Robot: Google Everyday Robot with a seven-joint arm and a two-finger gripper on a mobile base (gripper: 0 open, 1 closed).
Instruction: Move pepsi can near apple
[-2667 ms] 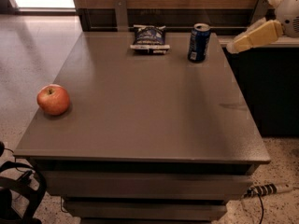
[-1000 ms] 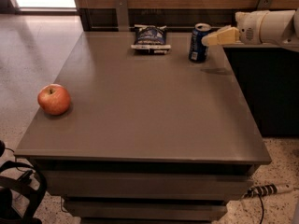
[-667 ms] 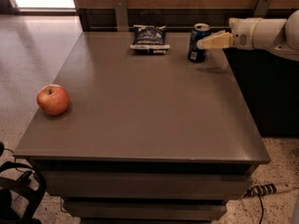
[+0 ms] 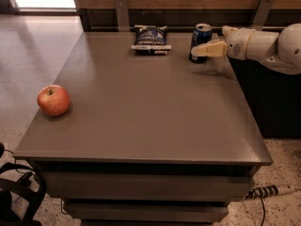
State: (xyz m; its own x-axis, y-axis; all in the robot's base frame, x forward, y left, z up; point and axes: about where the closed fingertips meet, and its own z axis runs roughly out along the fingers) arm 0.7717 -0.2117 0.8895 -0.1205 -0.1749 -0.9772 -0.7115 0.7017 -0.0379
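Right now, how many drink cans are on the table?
1. The dark blue cylindrical pepsi can stands at the far right of the grey table, the cream gripper at its right side. None seem hidden.

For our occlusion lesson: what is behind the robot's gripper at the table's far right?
The pepsi can stands upright on the table behind the gripper. Its silver top and upper blue side show; the gripper covers part of its lower side.

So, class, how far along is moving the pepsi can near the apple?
Done: little; the pepsi can stands at the table's far right corner. In hand: the end effector is at the can, extended from the right. Left: lifting it and carrying it across to the apple near the front left edge.
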